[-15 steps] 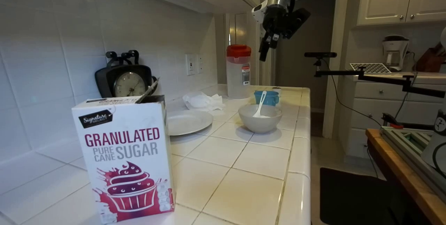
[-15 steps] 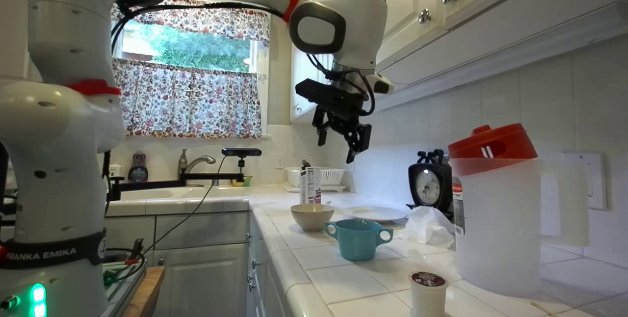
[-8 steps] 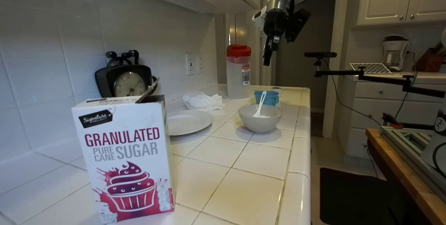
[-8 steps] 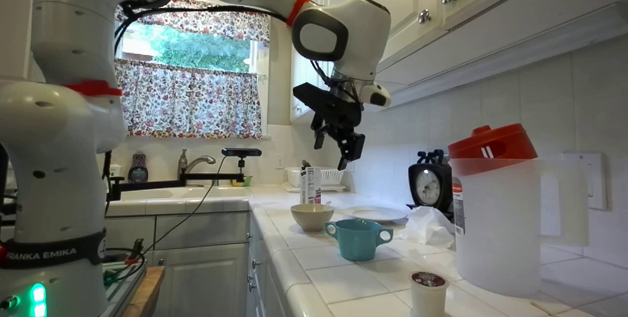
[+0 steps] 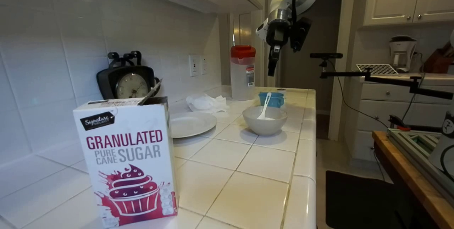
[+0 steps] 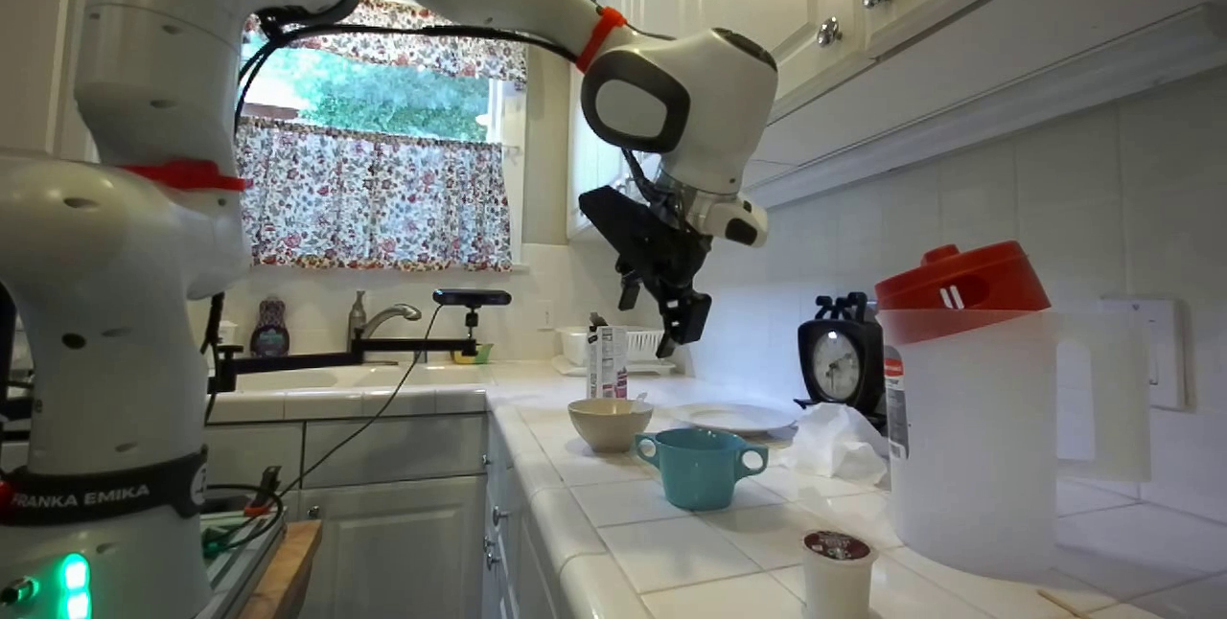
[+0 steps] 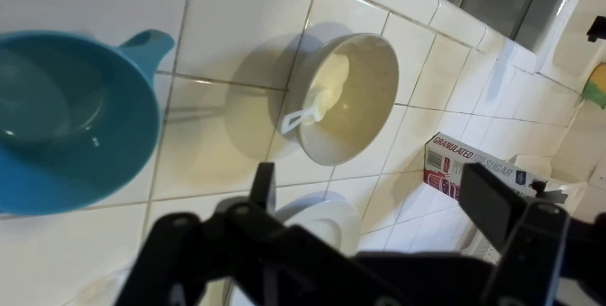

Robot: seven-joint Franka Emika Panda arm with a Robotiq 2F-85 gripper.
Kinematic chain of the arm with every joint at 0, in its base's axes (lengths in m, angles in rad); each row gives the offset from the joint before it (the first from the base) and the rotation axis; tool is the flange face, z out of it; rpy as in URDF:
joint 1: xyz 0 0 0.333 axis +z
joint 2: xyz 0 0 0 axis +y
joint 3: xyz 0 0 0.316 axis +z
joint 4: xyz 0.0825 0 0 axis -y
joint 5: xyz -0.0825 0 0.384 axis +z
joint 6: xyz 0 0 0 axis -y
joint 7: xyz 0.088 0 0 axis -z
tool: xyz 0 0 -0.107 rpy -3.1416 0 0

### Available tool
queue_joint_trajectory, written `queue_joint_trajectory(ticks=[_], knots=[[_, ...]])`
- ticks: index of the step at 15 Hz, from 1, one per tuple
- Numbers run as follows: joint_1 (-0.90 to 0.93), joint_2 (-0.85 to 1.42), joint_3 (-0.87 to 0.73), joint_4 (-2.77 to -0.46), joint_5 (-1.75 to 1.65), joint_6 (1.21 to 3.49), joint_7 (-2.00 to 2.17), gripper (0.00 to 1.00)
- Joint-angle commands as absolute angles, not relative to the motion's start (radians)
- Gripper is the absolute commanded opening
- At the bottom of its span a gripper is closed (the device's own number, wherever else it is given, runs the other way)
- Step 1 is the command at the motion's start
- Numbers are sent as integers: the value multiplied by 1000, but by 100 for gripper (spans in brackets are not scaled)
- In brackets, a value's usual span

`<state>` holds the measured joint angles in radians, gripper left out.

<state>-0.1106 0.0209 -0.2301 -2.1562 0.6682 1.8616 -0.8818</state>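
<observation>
My gripper (image 7: 369, 173) is open, with nothing between its fingers. It hangs tilted in the air above the tiled counter, as an exterior view (image 6: 647, 324) shows. Below it are a pale bowl (image 7: 369, 102) and a blue two-handled cup (image 7: 71, 121), both apart from the fingers. Both also show in an exterior view, bowl (image 6: 609, 424) and cup (image 6: 703, 475). A white scoop (image 7: 326, 100) leans in the bowl, its handle over the rim. A white plate (image 7: 326, 228) is partly hidden behind the fingers. A sugar box (image 7: 447, 166) stands farther off, partly covered by a finger.
A clear pitcher with a red lid (image 6: 973, 437), crumpled white paper (image 6: 836, 447), a black clock (image 6: 839, 360) and a small white pod (image 6: 837, 576) stand on the counter. Upper cabinets (image 6: 786, 6) hang beside the arm. The counter's front edge (image 5: 308, 158) drops to the floor.
My gripper has moved down toward the counter and its tilt has changed; the fingers stay open. The objects on the counter have not moved.
</observation>
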Motion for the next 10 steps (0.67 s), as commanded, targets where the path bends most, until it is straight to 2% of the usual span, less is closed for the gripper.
queue_joint_trajectory(ticks=[1, 10], knots=[[-136, 45, -203, -2131, 708, 1864, -838, 100], [-145, 52, -198, -2133, 715, 1840, -831, 100]])
